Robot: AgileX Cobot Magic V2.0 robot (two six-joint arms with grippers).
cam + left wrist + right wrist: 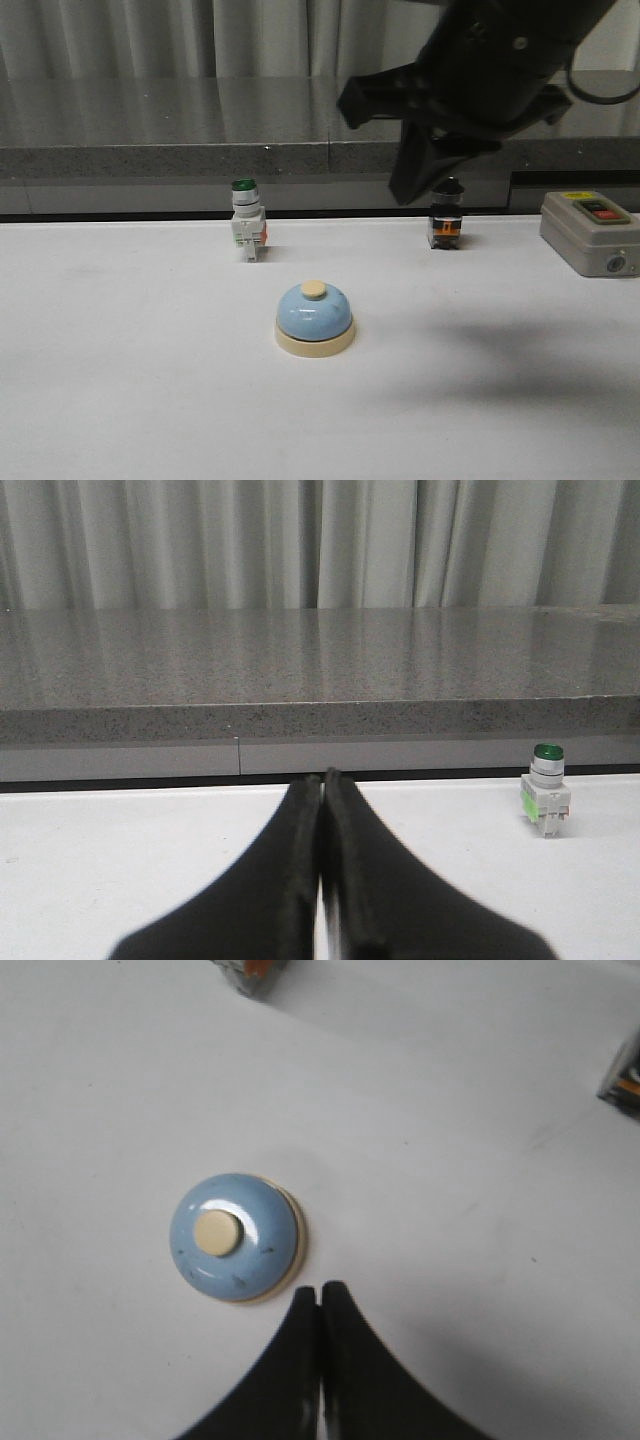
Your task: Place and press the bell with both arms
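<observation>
The bell (pixel 314 317) sits mid-table with bare white table (pixel 120 400) all round, both grippers pressed together empty, the right gripper (pixel 320 1305) above at its 2 o'clock, the left gripper (pixel 322 790) high over the table

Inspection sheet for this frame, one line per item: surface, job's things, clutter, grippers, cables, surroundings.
Surface: white table, faint scuffs, shadow at the right.
Job's things: the bell stands upright near the middle, light-blue dome, cream button on top, nothing touching it.
Clutter: green-capped switch behind the bell to the left; black switch behind to the right; grey box with a red button at the right edge.
Grippers: left gripper shut, empty, high over the table; right gripper shut, empty, above the table beside the bell.
Cables: one black cable on the right arm.
Surroundings: grey stone ledge, pale curtain behind.
</observation>
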